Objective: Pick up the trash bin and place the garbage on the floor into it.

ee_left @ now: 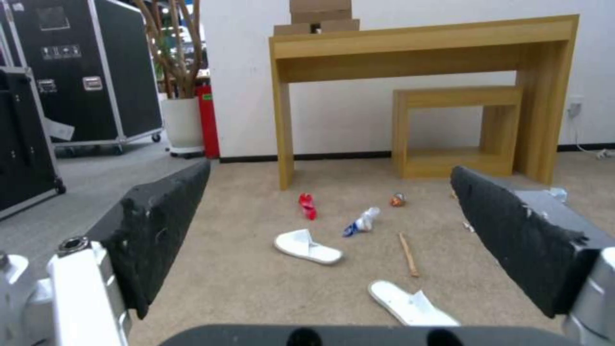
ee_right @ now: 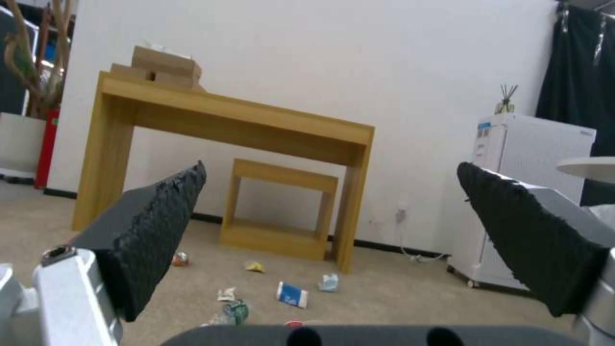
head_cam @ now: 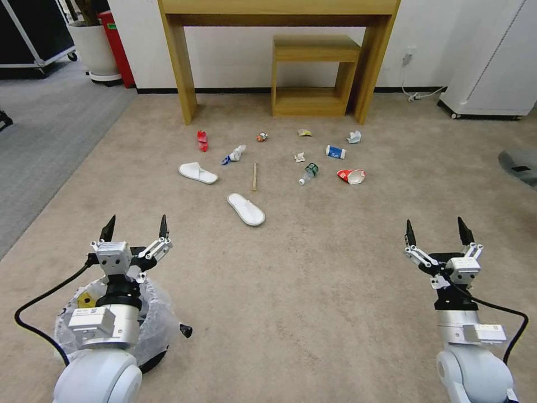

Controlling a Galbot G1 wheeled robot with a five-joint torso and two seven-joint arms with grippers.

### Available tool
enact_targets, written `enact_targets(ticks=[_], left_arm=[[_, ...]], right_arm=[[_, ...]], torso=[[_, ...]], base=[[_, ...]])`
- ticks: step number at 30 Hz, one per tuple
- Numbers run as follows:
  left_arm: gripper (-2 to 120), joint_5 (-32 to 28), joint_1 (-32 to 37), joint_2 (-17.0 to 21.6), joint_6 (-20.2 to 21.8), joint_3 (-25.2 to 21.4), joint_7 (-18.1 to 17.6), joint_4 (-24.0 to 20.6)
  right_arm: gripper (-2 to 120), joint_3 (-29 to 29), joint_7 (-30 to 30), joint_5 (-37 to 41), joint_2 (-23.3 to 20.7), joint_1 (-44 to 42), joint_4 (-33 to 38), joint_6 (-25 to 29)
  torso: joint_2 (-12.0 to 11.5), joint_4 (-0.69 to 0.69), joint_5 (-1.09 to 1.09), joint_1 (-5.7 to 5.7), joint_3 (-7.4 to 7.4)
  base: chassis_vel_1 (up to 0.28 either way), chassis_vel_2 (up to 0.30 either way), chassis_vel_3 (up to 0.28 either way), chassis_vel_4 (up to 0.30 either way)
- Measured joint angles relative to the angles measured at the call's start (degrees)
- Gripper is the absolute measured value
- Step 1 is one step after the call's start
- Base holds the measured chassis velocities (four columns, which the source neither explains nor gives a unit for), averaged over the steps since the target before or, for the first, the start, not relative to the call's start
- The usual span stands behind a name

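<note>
**Both grippers spread wide, bin beneath our left arm**

We hold our left gripper above the floor at our near left, its fingers spread apart and grasping nothing. Directly below that arm stands the trash bin, its crinkled clear bag puffed over the rim, resting on the beige carpet. Our right gripper hangs at the near right, well apart from the bin, its fingers likewise released and empty.

The garbage lies scattered ahead of us, between our grippers and the wooden desk against the wall. Nearest us are two white slippers, with a wooden stick just beyond the nearer one. Farther back we see a red wrapper, a clear bottle with a green label, a blue-white carton, a crumpled red-and-white piece and a yellow wrapper. A low wooden shelf stands under the desk.
</note>
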Motion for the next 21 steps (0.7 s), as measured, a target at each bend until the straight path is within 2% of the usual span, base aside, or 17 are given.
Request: enact_targets(ticks=[21], left_arm=[[100, -0.2, 0.7, -0.1, 0.5, 0.4, -0.1, -0.8]], right_arm=[[100, 0.3, -1.5, -0.4, 0.2, -0.1, -0.1, 1.2]], torso=[[0.0, 0.0, 0.0, 0.0, 0.0]], base=[[0.0, 0.0, 0.0, 0.0]])
